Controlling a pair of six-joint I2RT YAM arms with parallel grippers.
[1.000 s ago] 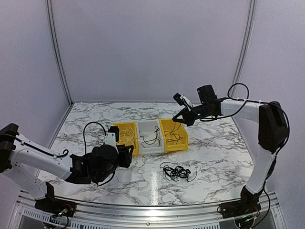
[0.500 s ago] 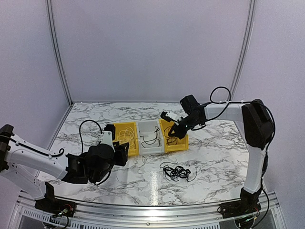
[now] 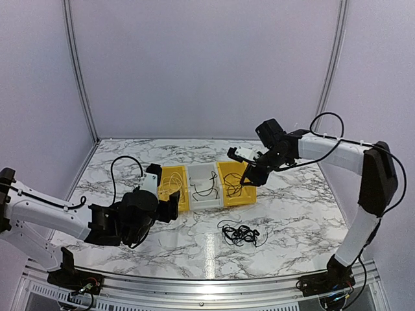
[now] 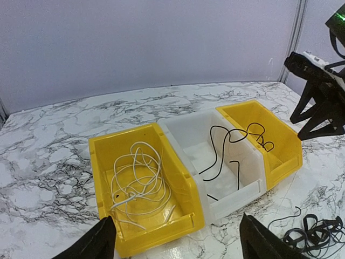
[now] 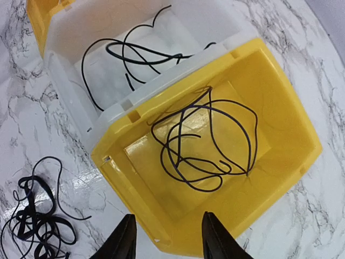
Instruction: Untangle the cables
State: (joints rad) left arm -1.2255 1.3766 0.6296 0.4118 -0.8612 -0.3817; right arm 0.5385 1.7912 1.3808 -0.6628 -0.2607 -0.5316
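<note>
1. Left gripper (image 4: 177, 224): low over the marble worktop (image 3: 292, 214), left of centre. It faces the near wall of the left yellow bin. The jaws stand wide apart with nothing between them.
2. Left yellow bin (image 4: 102, 162): left end of a row of three bins set wall to wall at mid-worktop. It holds the whitish cable (image 4: 135, 183), loosely coiled on the floor of the bin.
3. Translucent white bin (image 4: 183, 124): middle of the row. It holds a single black cable (image 4: 218, 156), with its loops staying inside the bin.
4. Black tangle (image 3: 240, 233): several thin cables knotted together, lying on the worktop between the bins and the near edge.
5. Right yellow bin (image 5: 280, 113): right end of the row. It holds a looped black cable (image 5: 202, 145).
6. Right gripper (image 5: 168, 229): raised above the right yellow bin. The jaws are partly apart and hold nothing.
</note>
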